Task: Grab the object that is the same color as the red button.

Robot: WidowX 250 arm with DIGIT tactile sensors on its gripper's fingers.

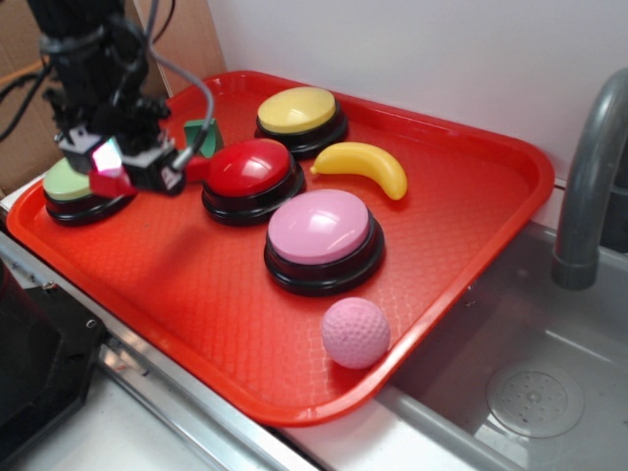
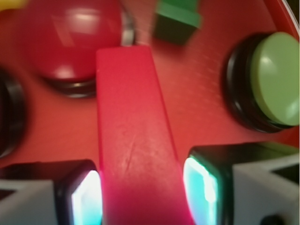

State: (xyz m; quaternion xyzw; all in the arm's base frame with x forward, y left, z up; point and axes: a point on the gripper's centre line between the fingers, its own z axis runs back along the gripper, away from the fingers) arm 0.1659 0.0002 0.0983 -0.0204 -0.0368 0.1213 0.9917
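The fingers (image 2: 140, 192) hold the red block (image 2: 133, 136) by one end, apparently lifted, near the tray's (image 1: 196, 285) left edge beside the red button (image 1: 250, 167). An end grip risks pivoting and slipping.

The red tray (image 1: 471, 186) carries four dome buttons, yellow (image 1: 299, 110), red (image 1: 249, 169), pink (image 1: 321, 230) and green (image 1: 71, 183), plus a banana (image 1: 365, 165), a pink golf ball (image 1: 355, 333) and a green block (image 1: 204, 134).

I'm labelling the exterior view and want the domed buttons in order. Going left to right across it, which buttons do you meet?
Pale green domed button → glossy red domed button → yellow domed button → pink domed button, all on round black bases on the red plastic tray.
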